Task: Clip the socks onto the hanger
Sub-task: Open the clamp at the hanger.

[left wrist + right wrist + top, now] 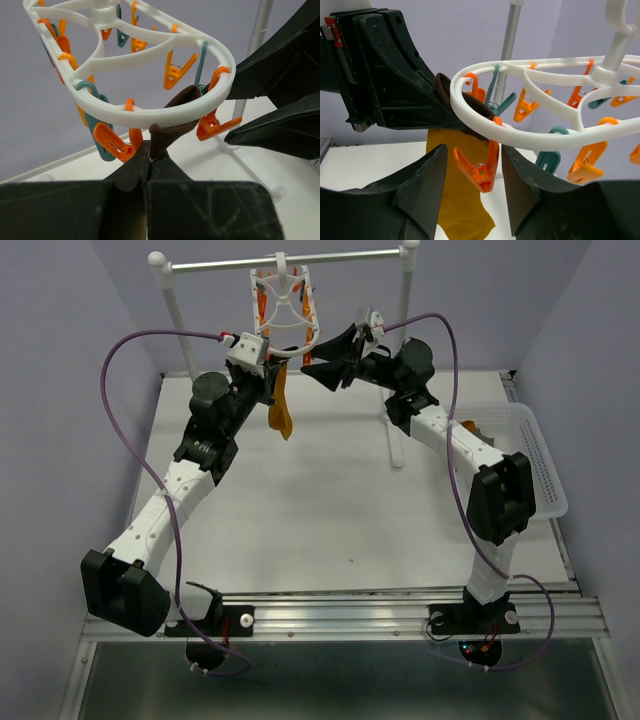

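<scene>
**Two arms up at the hanger, one sock held to its rim**

Bolted at the near edge of the white table [320, 510], the left arm [190, 475] and the right arm [450, 440] bend up and inward, and their tips are close together under the rail stand [290, 260] at the far side. A white plastic basket [540, 460] sits at the table's right edge, beside the right arm. The hanger [285, 300] hangs by its hook from the rail, its oval frame ringed with orange and teal clips. The left gripper [150, 160] is clamped tight on the dark cuff of a mustard-orange sock [283, 410]. It holds the cuff up against the hanger's rim, and the foot dangles below. The right gripper [473, 149] has its jaws apart, one on each side of an orange clip [477, 170] on that rim, just beside the cuff. I cannot tell whether they touch the clip.
</scene>
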{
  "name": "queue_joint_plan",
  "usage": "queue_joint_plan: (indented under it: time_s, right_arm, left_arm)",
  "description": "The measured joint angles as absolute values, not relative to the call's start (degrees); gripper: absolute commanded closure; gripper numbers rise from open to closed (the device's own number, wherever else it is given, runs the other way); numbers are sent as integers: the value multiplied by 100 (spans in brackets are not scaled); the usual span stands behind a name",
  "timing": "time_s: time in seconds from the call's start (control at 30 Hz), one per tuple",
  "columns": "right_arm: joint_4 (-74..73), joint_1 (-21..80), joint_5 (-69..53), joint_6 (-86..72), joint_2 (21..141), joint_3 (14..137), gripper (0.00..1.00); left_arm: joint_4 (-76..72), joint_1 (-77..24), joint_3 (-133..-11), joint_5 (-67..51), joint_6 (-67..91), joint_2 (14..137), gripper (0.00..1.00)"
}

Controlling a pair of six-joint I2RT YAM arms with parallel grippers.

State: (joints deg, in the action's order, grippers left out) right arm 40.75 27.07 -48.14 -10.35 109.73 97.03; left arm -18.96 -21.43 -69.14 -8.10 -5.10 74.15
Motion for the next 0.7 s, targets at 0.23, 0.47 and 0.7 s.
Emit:
queue_joint_plan:
  time_s: [0.23,0.47,0.7]
  right_arm:
    - [4086,2707,-4792,-1131,11028,9714,65]
    - [4097,2705,-4694,-1431,11034,9832,92]
    - [4104,2694,-4676,-1857,11113,9972,99]
  left_arm:
    - [-1896,-2145,-6914,-810,-510,7415,100]
    - [-1896,-2174,-6914,-810,-506,7415,100]
    - [-1896,-2176,-6914,-805,-469,7415,100]
